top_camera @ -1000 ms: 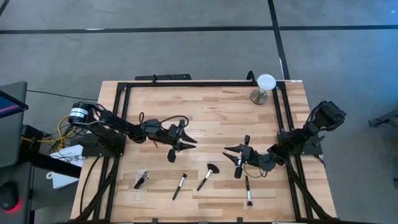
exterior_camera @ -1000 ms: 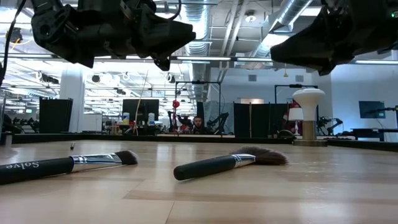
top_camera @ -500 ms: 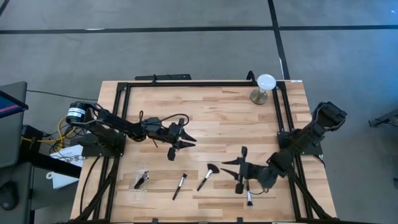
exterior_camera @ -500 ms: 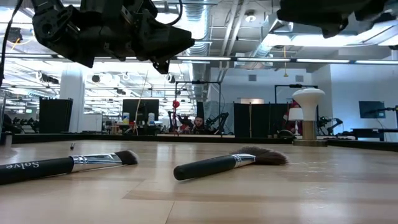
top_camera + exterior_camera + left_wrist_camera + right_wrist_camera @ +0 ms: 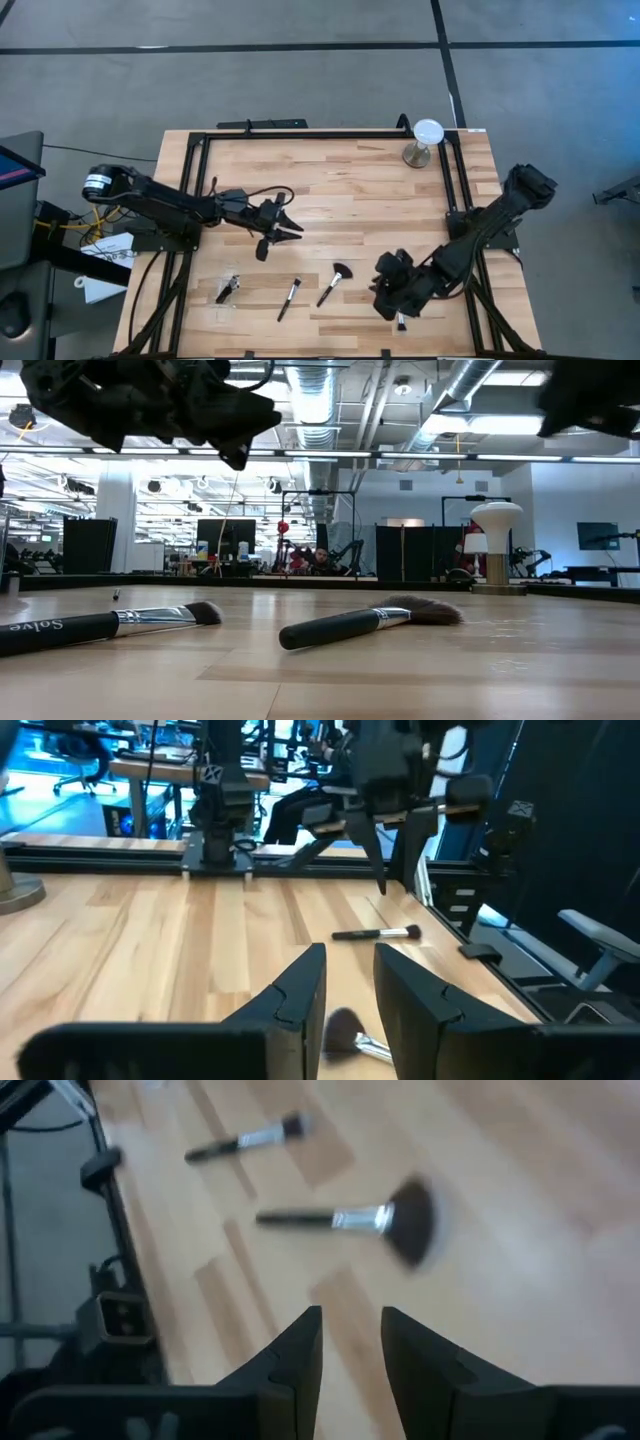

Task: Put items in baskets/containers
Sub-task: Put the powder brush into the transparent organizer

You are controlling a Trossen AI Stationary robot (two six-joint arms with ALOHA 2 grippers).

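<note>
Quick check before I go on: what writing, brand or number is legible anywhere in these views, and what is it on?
"Solve": pale script on the dark handle of the brush lying nearest the low camera.
Fan brush: no lettering shows on its handle.
White disc on its metal stand: no marking shows.
Screens in the room behind the table: too small to read.

On the table [image 5: 340, 180], the disc stand [image 5: 424, 142] sits at the far right corner. Along the near edge lie, left to right, a tray [image 5: 224, 300] that seems to hold brushes, a slim brush [image 5: 289, 298], the fan brush [image 5: 333, 283], and another brush [image 5: 400, 321] partly under the right gripper [image 5: 385, 292]. The left gripper [image 5: 283, 228] hangs left of centre.
</note>
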